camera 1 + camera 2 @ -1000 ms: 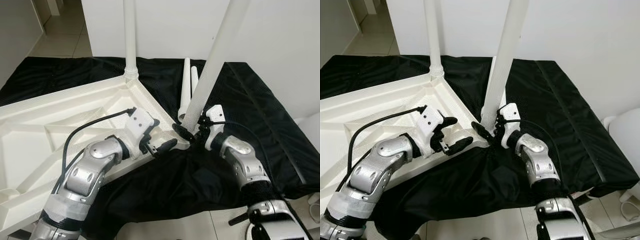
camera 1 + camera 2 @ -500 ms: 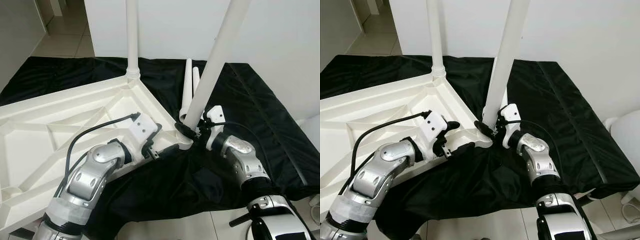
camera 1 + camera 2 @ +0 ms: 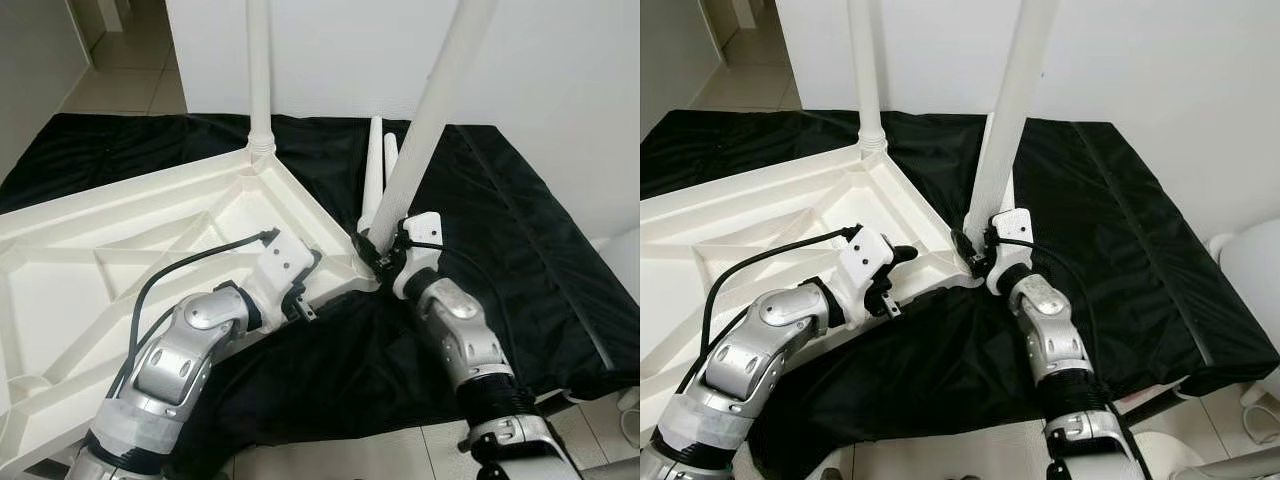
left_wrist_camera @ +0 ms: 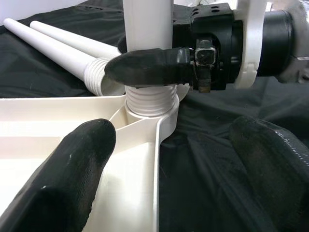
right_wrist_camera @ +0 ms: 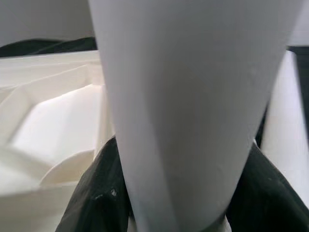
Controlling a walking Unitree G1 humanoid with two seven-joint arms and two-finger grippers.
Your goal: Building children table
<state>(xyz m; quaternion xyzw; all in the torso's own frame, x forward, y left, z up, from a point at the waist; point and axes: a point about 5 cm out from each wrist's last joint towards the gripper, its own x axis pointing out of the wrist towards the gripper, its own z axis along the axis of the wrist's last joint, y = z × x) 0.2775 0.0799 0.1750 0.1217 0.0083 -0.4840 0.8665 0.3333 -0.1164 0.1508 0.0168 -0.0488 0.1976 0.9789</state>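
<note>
The white table top [image 3: 120, 230] lies upside down on a black cloth [image 3: 520, 230]. One white leg [image 3: 260, 80] stands screwed into its far corner. A second leg [image 3: 420, 130] leans slightly in the near right corner, its threaded end [image 4: 149, 99] seated in the socket. My right gripper [image 3: 383, 255] is shut on that leg's base, with a finger on each side of it [image 5: 178, 193]. Just left of that corner my left gripper [image 3: 300, 300] is open, its fingers [image 4: 77, 159] wide apart astride the table's rim.
Two loose white legs [image 3: 375, 160] lie on the cloth behind the corner. A white wall [image 3: 340, 50] rises close behind. Tiled floor [image 3: 400, 450] shows at the cloth's near edge, and a white rounded object [image 3: 1250, 260] sits at the far right.
My right forearm has swung left and closer under the leg, still gripping its base. My left gripper has stayed at the table's rim.
</note>
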